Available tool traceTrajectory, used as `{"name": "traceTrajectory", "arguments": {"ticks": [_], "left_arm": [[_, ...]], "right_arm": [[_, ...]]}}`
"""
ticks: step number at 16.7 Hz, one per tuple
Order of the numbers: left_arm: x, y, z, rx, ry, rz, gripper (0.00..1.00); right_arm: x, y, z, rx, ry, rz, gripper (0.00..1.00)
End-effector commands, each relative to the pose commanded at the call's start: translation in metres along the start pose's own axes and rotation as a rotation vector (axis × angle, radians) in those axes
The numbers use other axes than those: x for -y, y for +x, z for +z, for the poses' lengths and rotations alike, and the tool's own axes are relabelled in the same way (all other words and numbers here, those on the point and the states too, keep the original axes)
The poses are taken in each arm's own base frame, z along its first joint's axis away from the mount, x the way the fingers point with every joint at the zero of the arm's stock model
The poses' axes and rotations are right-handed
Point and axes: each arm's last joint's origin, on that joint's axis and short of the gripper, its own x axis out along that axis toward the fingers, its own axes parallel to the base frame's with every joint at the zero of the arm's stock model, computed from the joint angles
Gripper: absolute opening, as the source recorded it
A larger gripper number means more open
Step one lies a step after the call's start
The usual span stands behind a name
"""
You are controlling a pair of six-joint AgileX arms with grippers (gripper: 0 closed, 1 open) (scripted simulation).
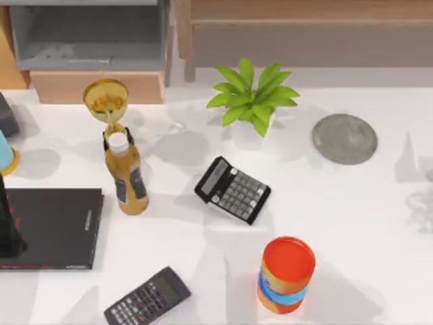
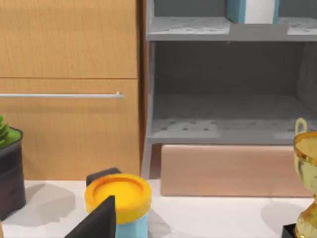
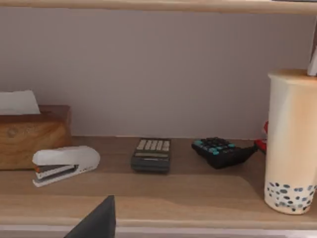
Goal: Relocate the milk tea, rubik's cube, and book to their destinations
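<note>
We see the milk tea (image 3: 292, 144) upright on a wooden shelf, and the light-blue book (image 2: 250, 11) standing on a grey shelf.

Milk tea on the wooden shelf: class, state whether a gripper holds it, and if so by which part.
Nothing holds the milk tea; in the right wrist view it stands alone on the wooden shelf.

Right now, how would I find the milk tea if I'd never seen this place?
Look at the wooden shelf in the right wrist view, where a white stapler and two calculators lie. The milk tea stands upright at one end: the only tall cup there, peach-beige with dark pearls at the bottom.
</note>
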Motion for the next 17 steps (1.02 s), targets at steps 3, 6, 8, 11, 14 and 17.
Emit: {"name": "traceTrajectory", "arguments": {"ticks": [3,6,8,11,14,17], "left_arm": [[0.000,0.000,0.000,0.000,0.000,0.000,1.00],[0.000,0.000,0.000,0.000,0.000,0.000,1.00],[0.000,0.000,0.000,0.000,0.000,0.000,1.00],[0.000,0.000,0.000,0.000,0.000,0.000,1.00],[0.000,0.000,0.000,0.000,0.000,0.000,1.00],[0.000,0.000,0.000,0.000,0.000,0.000,1.00]], "right_arm": [[0.024,0.063,0.005,-0.048,0.003,-0.004,1.00],[0.056,0.125,-0.014,-0.093,0.014,-0.004,1.00],[0.078,0.159,-0.033,-0.108,0.021,-0.003,1.00],[0.105,0.193,-0.058,-0.100,0.022,0.000,1.00],[0.121,0.210,-0.071,-0.081,0.018,0.001,1.00],[0.124,0.212,-0.073,-0.078,0.016,0.001,1.00]]}}
